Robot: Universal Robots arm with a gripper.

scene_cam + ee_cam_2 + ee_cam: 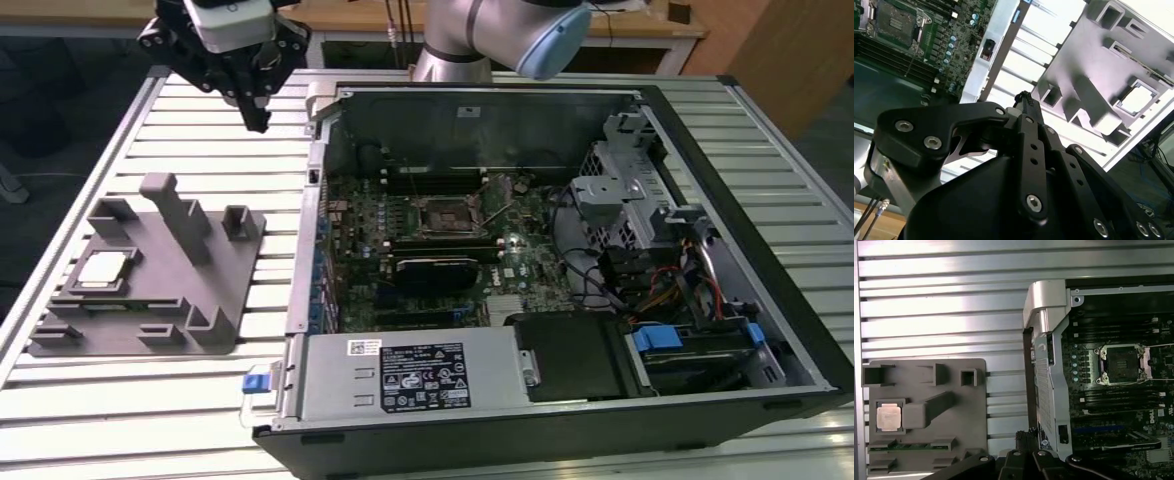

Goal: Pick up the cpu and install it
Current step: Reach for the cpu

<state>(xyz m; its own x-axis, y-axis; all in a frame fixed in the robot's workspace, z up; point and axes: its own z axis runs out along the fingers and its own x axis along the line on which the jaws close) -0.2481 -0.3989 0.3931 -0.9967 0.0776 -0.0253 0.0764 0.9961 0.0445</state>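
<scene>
The cpu (106, 270), a small pale silver square, lies in a recess of the grey fixture (227, 290) at the exterior view's left. In the first wrist view the cpu (889, 416) sits in that fixture (964, 410); the second wrist view also shows the cpu (1136, 98). My black gripper (255, 122) hangs above the slatted table beyond the fixture, well apart from the chip. Its fingers (1024, 107) meet at the tip, shut on nothing. The black socket (445, 215) on the motherboard stands uncovered, as the first wrist view's socket (1121, 364) shows.
An open computer case (694, 100) lies on the slatted metal table (200, 110), its raised wall (1046, 340) between fixture and motherboard. A power supply (400, 375) and drive cage (627, 190) flank the board. Upright posts (174, 215) rise from the fixture.
</scene>
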